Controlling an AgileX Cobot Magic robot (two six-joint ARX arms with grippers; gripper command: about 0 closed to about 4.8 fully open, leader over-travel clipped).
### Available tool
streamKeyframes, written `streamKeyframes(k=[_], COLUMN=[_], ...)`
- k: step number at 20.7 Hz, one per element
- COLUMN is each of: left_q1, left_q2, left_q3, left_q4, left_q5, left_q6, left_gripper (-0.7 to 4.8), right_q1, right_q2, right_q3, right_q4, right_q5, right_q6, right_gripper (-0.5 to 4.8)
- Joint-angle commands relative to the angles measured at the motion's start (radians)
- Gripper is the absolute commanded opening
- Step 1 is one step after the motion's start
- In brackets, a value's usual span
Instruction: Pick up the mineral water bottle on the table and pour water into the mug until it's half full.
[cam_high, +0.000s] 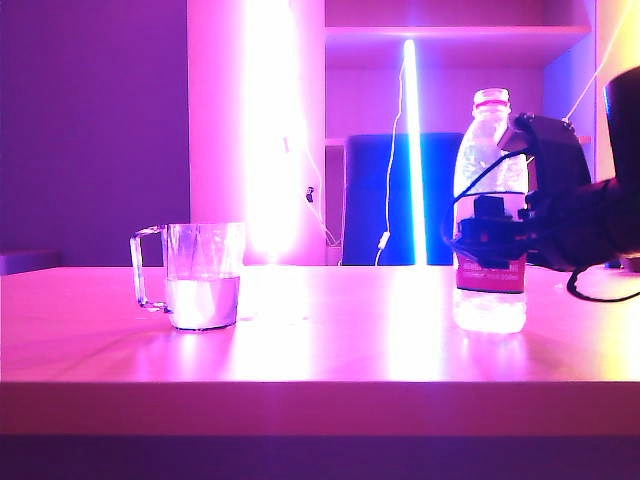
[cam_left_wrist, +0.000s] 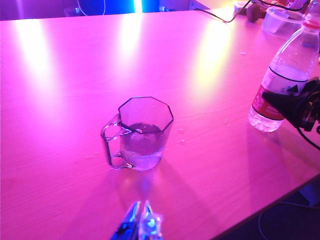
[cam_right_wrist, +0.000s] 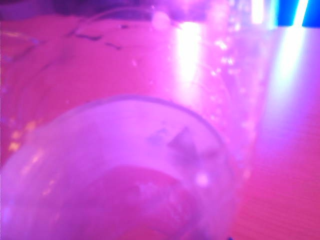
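Observation:
The mineral water bottle (cam_high: 487, 140) stands upright on the table (cam_high: 330, 345) at the right, red label low on its body, no cap visible. My right gripper (cam_high: 487, 235) reaches in from the right and is shut on it at label height; the bottle (cam_right_wrist: 150, 165) fills the right wrist view. The clear faceted mug (cam_high: 203, 275) stands at the left, handle turned left, with water (cam_high: 202, 302) in its lower part. In the left wrist view the mug (cam_left_wrist: 145, 132) sits just ahead of my left gripper (cam_left_wrist: 141, 212), which is shut and empty, and the bottle (cam_left_wrist: 287, 65) is off to one side.
A clear plastic tub (cam_left_wrist: 277, 20), a brown object (cam_left_wrist: 255, 11) and cables (cam_left_wrist: 220, 15) lie at the table's far corner. The table's edge (cam_left_wrist: 270, 200) runs close beside the bottle. Behind the table stand a bright light tube (cam_high: 410, 150) and a dark blue panel (cam_high: 385, 200).

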Motion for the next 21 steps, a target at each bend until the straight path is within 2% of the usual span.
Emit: streamKeyframes(k=[1, 2, 4, 5, 6, 13, 21], left_q1=[0.0, 0.0, 0.0, 0.0, 0.0, 0.0, 0.0], left_q2=[0.0, -0.001, -0.001, -0.001, 0.0, -0.001, 0.0], left_q3=[0.0, 0.0, 0.0, 0.0, 0.0, 0.0, 0.0], left_q4=[0.013, 0.013, 0.013, 0.013, 0.013, 0.013, 0.013], left_q5=[0.005, 0.005, 0.005, 0.005, 0.005, 0.005, 0.005], left_q6=[0.003, 0.003, 0.003, 0.003, 0.003, 0.003, 0.003], left_gripper=[-0.05, -0.05, -0.05, -0.05, -0.05, -0.05, -0.05], right_q1=[0.0, 0.0, 0.0, 0.0, 0.0, 0.007, 0.015], right_q2=[0.039, 0.044, 0.044, 0.044, 0.044, 0.005, -0.209], right_q3=[0.001, 0.0, -0.001, -0.001, -0.001, -0.061, -0.304], right_q4=[0.051, 0.05, 0.047, 0.047, 0.048, 0.085, 0.178], right_q5=[-0.004, -0.004, -0.004, -0.004, -0.005, -0.012, 0.078], right_q6=[0.006, 0.006, 0.006, 0.006, 0.006, 0.005, 0.006], right_gripper=[3.22, 3.61, 4.02, 4.57, 4.79, 4.79, 4.79])
